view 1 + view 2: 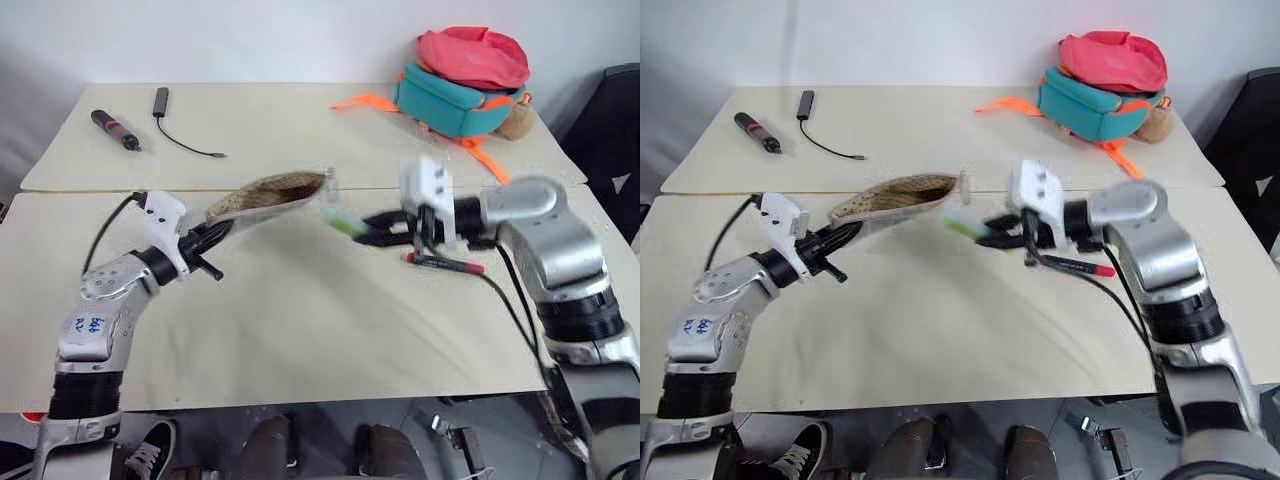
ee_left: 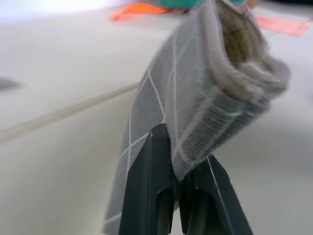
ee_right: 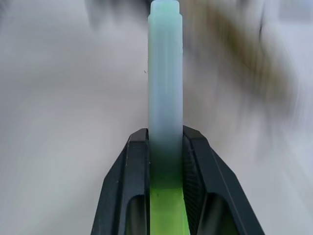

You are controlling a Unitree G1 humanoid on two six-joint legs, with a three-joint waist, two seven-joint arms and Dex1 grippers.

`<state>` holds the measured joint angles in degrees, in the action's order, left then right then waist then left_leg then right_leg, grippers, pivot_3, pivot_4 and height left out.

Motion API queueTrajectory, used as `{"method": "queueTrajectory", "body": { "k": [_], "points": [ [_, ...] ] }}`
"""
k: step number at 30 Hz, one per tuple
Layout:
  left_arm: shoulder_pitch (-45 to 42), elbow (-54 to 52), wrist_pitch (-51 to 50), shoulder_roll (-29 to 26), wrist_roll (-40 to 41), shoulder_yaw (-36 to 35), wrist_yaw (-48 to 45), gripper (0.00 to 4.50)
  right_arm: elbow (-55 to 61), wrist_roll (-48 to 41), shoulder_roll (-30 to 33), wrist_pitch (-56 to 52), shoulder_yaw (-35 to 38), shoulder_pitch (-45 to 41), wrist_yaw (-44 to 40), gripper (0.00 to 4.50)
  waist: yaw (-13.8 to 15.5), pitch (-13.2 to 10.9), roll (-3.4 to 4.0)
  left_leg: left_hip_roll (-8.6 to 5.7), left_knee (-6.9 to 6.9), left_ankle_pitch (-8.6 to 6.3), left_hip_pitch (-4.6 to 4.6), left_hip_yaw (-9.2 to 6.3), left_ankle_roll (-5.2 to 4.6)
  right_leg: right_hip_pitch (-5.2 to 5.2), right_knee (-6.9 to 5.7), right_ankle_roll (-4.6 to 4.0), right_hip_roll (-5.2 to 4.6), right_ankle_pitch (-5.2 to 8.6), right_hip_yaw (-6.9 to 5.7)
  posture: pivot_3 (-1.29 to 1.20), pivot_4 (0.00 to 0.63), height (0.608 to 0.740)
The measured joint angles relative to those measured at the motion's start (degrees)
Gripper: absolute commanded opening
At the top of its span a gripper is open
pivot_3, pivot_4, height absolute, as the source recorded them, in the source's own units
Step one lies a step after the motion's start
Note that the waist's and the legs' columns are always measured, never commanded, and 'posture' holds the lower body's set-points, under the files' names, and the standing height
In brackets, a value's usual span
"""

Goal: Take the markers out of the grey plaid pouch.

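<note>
Left claw (image 1: 215,236), mid-left of the frame, is clamped on one end of the grey plaid pouch (image 1: 270,195), holding it up off the surface (image 1: 300,330), open mouth up. Right claw (image 1: 372,232) pinches the mint marker (image 1: 342,222) just beside it. Red marker (image 1: 445,264) lies under that arm. Farther back: teal-and-pink backpack (image 1: 462,80) upper right, black-and-red pen tool (image 1: 116,129) upper left.

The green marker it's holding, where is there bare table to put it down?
The near table lies bare in front of both arms, below the grey plaid pouch and the red marker. The right tool grips the green marker. It is crowded beside the backpack.
</note>
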<state>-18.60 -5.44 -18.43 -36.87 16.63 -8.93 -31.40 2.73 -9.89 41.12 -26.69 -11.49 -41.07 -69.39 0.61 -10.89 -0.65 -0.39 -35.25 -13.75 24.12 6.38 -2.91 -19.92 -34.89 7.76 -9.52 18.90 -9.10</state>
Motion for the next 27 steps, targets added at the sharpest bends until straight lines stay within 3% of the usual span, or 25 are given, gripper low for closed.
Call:
{"method": "queueTrajectory", "body": {
  "k": [5, 9, 14, 21, 23, 27],
  "points": [
    [3.2, 1.5, 11.2, -0.2, -9.2, 4.9, 0.0, 0.00, -4.3, 9.9, 1.5, 14.7, -1.9, 6.8, 7.3, 0.46, -0.6, 0.0, 0.00, 0.10, 0.04, 0.02, 0.00, 0.15, 0.03, -0.12, -0.05, 0.02, 0.03, -0.01, 0.06, 0.00, 0.150, 0.740],
    [3.7, 1.9, 12.8, 0.7, -11.0, 5.8, 0.0, 0.00, -6.5, 11.5, 0.8, 19.0, -1.3, 10.3, 10.4, 0.46, -0.8, 0.0, 0.00, 0.14, 0.04, 0.15, -0.01, 0.15, -0.17, -0.12, -0.08, 0.02, 0.04, -0.01, 0.07, 0.00, 0.150, 0.740],
    [3.8, 1.9, 11.8, 2.5, -8.9, 5.5, -1.7, 1.43, -6.4, 9.9, -1.5, 17.7, -0.5, 12.5, 11.2, 2.16, -0.8, 0.0, 0.00, 0.16, 0.03, 0.17, -0.07, 0.09, -0.20, -0.03, -0.07, 0.01, 0.03, -0.02, 0.04, 0.00, 0.150, 0.740],
    [5.5, 0.4, 7.6, 2.4, -4.2, 3.4, -4.5, 3.72, -1.8, 1.3, -4.3, 10.7, 2.5, 12.5, 10.0, 4.50, -0.8, 0.0, 0.02, 0.15, 0.02, 0.20, -0.06, 0.05, -0.25, -0.02, -0.07, 0.00, 0.03, -0.02, 0.02, 0.00, 0.150, 0.740],
    [6.8, -1.6, 4.7, 2.4, -1.1, 2.3, -5.9, 4.39, 0.0, -2.9, -5.5, 7.1, 4.8, 12.4, 9.9, 4.50, -0.8, 0.0, 0.02, 0.15, 0.02, 0.20, -0.06, -0.01, -0.25, 0.00, -0.08, 0.00, 0.03, -0.02, 0.01, 0.00, 0.150, 0.740],
    [13.5, -10.0, -5.8, 1.9, 11.0, -2.1, -10.1, 4.46, 2.8, -10.1, -6.7, 0.0, 7.9, 11.6, 10.3, 4.50, -1.0, 0.0, 0.02, 0.17, 0.02, 0.16, -0.06, -0.06, -0.25, 0.05, 0.00, -0.01, -0.02, -0.02, 0.10, 0.00, 0.150, 0.740]
  ]
}}
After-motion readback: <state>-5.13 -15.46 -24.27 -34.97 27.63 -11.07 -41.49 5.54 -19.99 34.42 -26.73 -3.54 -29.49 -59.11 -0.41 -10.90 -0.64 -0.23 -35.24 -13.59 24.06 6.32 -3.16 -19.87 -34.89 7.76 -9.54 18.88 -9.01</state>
